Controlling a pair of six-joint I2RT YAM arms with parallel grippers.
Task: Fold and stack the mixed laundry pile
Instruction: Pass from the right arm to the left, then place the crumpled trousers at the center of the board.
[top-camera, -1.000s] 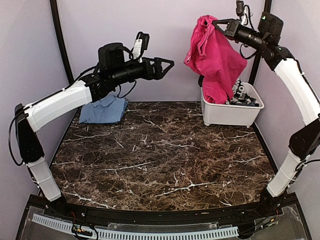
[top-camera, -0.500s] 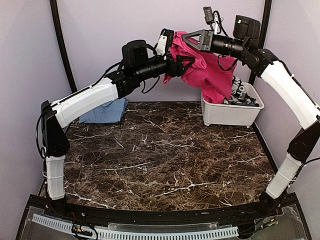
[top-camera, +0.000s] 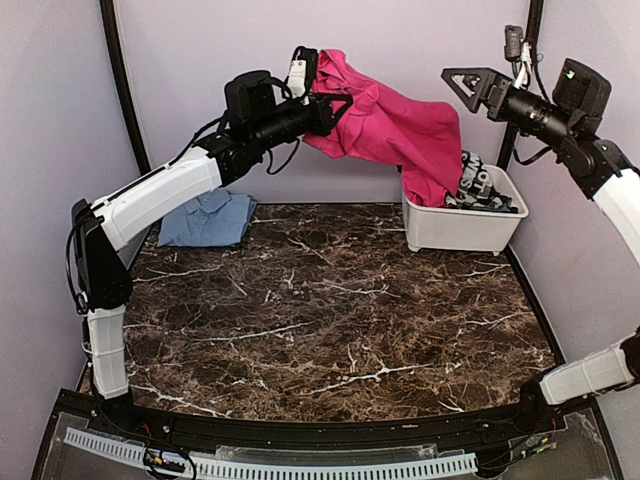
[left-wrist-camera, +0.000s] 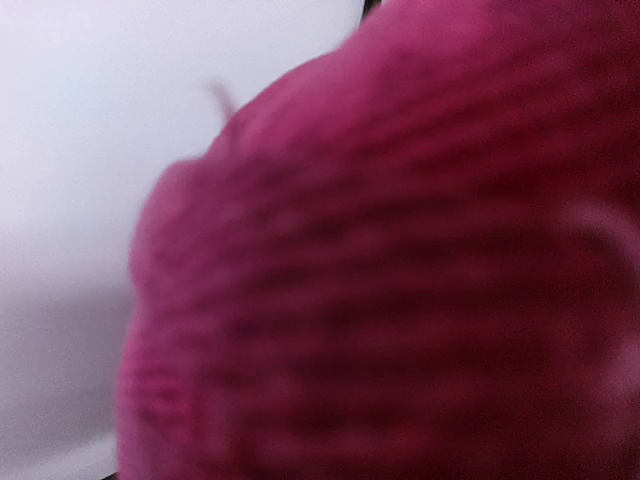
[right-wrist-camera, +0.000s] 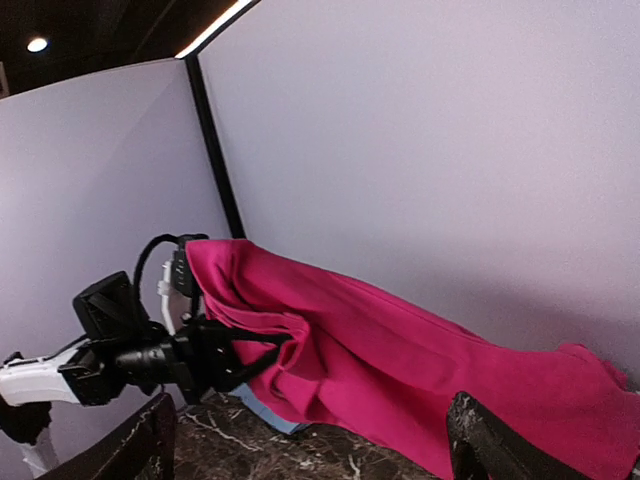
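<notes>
Left gripper (top-camera: 332, 108) was up high near the back wall, jaws clenched on the magenta-pink cloth (top-camera: 400, 130). The cloth hung in the air from there, stretched right and down, with its lower end dropping into the white tub (top-camera: 450, 230) at the back right corner of the desk (top-camera: 320, 300).

Left wrist view: only blurred pink fabric right against the lens, jaws themselves hidden.

Right gripper (top-camera: 458, 90) was at about the same height, right of the cloth, jaws released and spread wide, apart from the fabric. Right wrist view looked across at the cloth draped over the left gripper, with the right fingertips (right-wrist-camera: 150, 440) far apart at the bottom of the frame.

Black-and-white garment (top-camera: 487, 185) sat in the tub, partly under the pink cloth's end. Light-blue piece (top-camera: 208, 218) lay on the desk at back left, below the left arm, well apart from the tub.
</notes>
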